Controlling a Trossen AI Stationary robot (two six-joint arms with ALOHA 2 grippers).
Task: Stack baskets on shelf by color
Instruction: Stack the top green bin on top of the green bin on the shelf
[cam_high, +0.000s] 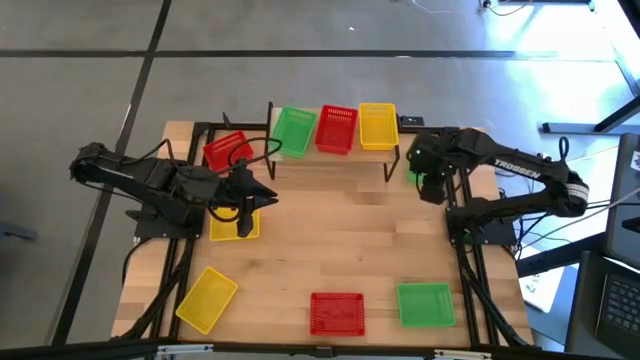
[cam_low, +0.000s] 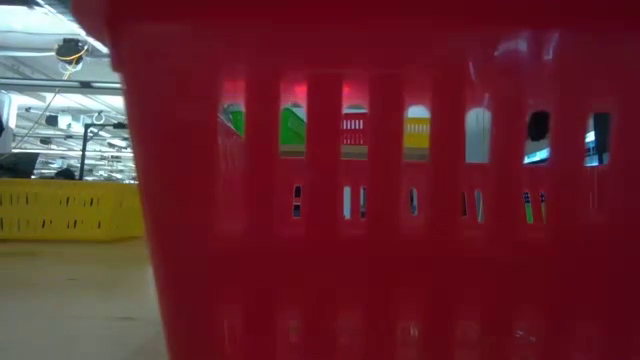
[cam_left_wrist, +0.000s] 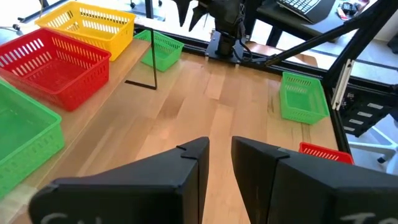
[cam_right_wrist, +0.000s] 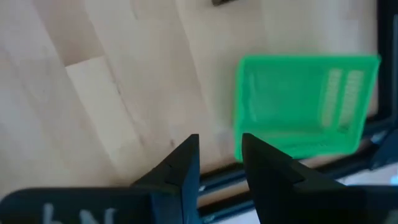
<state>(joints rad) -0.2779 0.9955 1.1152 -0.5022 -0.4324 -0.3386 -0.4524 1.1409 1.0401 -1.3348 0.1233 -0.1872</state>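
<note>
Here a red basket (cam_low: 380, 200) fills the low view, hiding the shelf (cam_high: 330, 160).

I see two dark, near-black arms. Right arm (cam_high: 510, 175): white "TROSSEN" lettering along its upper link. Left arm (cam_high: 150, 180): thin black cables looping off it. Left gripper (cam_left_wrist: 217, 163) and right gripper (cam_right_wrist: 219, 160): each a pair of matte black, wedge-shaped fingers. Faint white marking on the right gripper's body, illegible.
</note>
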